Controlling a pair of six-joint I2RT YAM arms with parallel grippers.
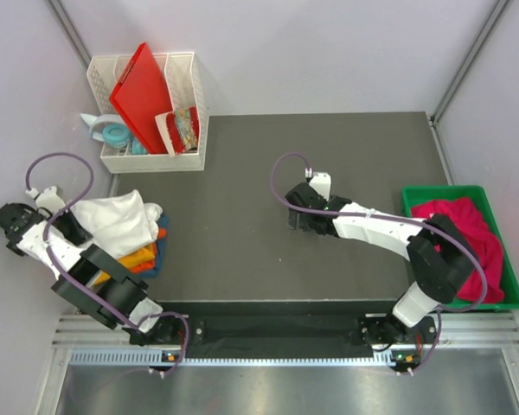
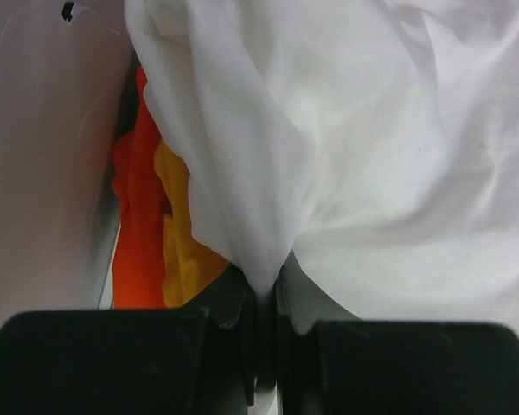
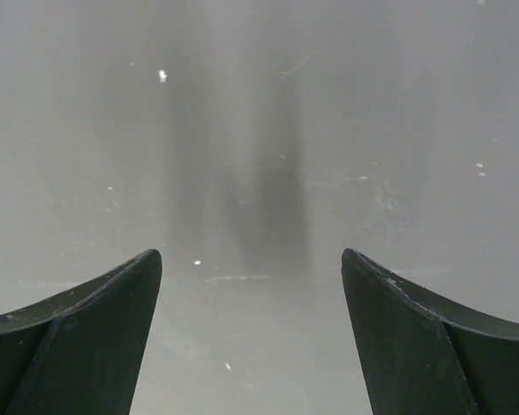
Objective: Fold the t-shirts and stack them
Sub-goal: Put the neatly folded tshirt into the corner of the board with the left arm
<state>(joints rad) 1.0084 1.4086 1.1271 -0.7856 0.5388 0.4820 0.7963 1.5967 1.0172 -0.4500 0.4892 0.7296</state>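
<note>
A white t-shirt [image 1: 117, 220] lies crumpled on top of a stack of orange [image 1: 138, 257] and blue cloth at the table's left edge. My left gripper [image 1: 78, 226] is at the white shirt's left side, shut on a fold of it [image 2: 264, 281]. The white t-shirt [image 2: 372, 156] fills the left wrist view, with orange cloth [image 2: 143, 233] under it at the left. A magenta t-shirt [image 1: 467, 238] lies bunched in the green bin [image 1: 432, 194] at the right. My right gripper [image 1: 298, 218] is open and empty over the bare dark table [image 3: 259, 130], jaws wide apart [image 3: 251, 259].
A white slotted basket [image 1: 190, 104] at the back left holds a rigid red board [image 1: 143, 91] and small packets. A teal tape roll [image 1: 115, 134] lies inside it. Grey walls stand close on the left and right.
</note>
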